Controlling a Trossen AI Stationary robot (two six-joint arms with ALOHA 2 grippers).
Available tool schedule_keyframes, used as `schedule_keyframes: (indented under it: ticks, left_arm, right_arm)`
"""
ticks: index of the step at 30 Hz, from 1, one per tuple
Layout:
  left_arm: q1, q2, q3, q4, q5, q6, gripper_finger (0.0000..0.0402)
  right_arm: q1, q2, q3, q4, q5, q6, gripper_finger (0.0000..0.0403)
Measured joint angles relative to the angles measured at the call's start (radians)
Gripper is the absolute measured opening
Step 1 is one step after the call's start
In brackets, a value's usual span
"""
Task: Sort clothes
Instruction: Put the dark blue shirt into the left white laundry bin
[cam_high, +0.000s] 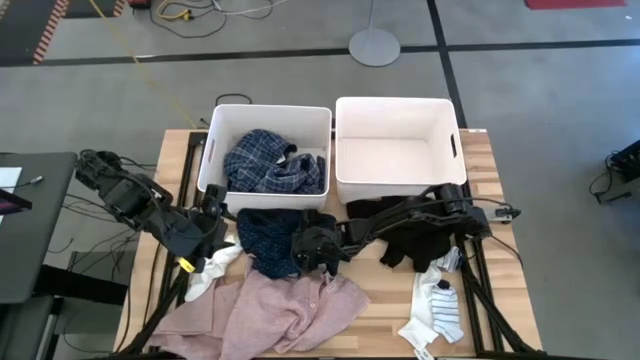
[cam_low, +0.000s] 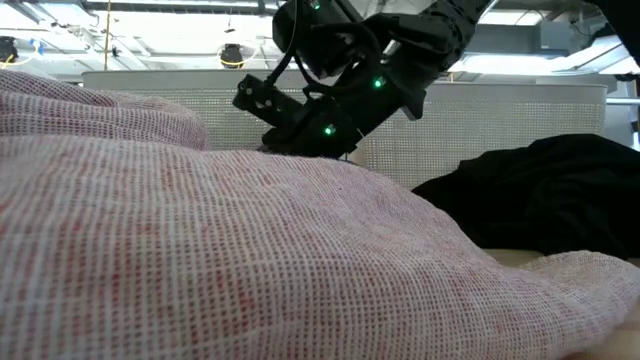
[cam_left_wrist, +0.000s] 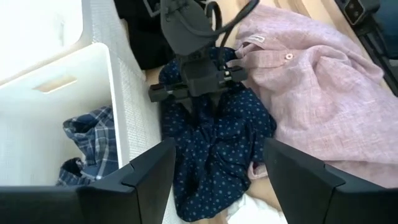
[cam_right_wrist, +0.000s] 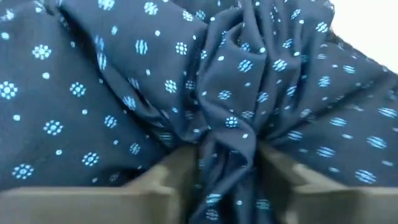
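Observation:
The navy dotted top (cam_high: 268, 238) lies bunched on the table against the near wall of the left bin (cam_high: 212, 150). My right gripper (cam_high: 312, 256) reaches in from the right and is shut on it; it also shows in the left wrist view (cam_left_wrist: 202, 104). My left gripper (cam_left_wrist: 217, 180) is open, hovering over the top's left end with nothing between its fingers. The pink shirt (cam_high: 285, 305) lies spread at the table's near edge. The plaid shirt (cam_high: 272, 165) lies in the left bin. The black garment (cam_high: 412, 240) lies under my right arm. Striped socks (cam_high: 438, 312) lie near right. My right gripper pinches a gathered fold of the navy dotted top (cam_right_wrist: 227, 146) between its two fingers (cam_right_wrist: 168, 171), several layers bunched together. The fingers come in at a slant from the right. The rest of the top lies slack on the table around the hold.
The right bin (cam_high: 345, 150) stands beside the left one at the table's far side. A white sock (cam_high: 212, 268) lies below my left gripper, by the pink shirt's left end. In the low view the pink shirt (cam_low: 200, 250) fills the foreground.

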Motion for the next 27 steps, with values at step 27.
schedule_keyframes:
  ticks: [27]
  left_arm:
    - [-0.117,-0.001,-0.076,-0.101,-0.091,-0.185,0.0238]
  right_arm:
    - [0.168,-0.568,-0.003,-0.091,0.219,-0.358,0.0022]
